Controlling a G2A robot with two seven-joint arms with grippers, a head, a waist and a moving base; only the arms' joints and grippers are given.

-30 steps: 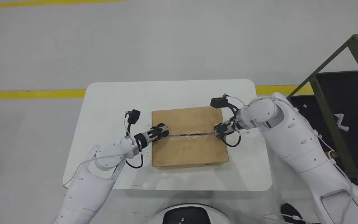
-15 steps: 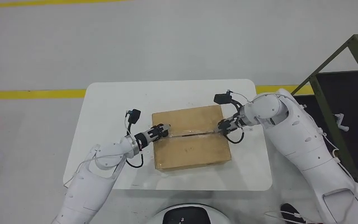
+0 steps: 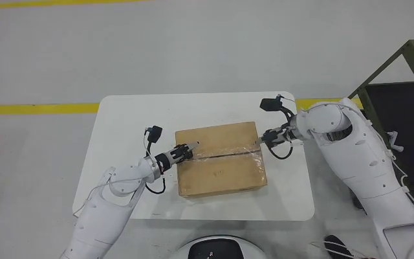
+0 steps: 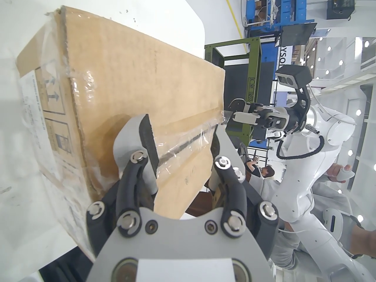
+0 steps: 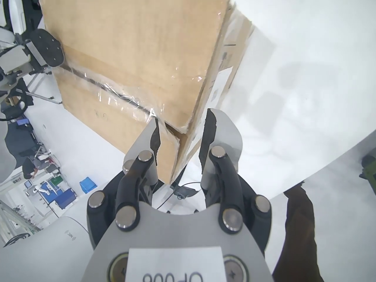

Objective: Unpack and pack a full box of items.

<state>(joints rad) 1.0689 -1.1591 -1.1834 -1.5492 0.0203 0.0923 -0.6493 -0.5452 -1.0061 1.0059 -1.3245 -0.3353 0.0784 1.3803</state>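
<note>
A brown cardboard box (image 3: 220, 162) sits in the middle of the white table (image 3: 123, 129), flaps down. Crumpled clear tape (image 4: 182, 139) runs along its centre seam (image 5: 117, 93), where a dark slit shows. My left gripper (image 3: 189, 151) rests open on the box's left end, its fingers (image 4: 145, 139) on either side of the seam. My right gripper (image 3: 262, 137) is open at the box's right end, level with the seam; one fingertip (image 5: 154, 136) lies against the torn tape end there. Across the box, the left wrist view shows the right gripper (image 4: 249, 114), and the right wrist view shows the left gripper (image 5: 44, 51).
A dark green metal frame (image 3: 381, 78) stands just off the table's right side, close to my right arm. The table has bare room behind the box and to its left. A yellow floor line (image 3: 45, 108) runs past the table.
My right gripper has slid right along the seam, from over the box top to its right end. The box turned slightly. My left gripper stayed at the left end.
</note>
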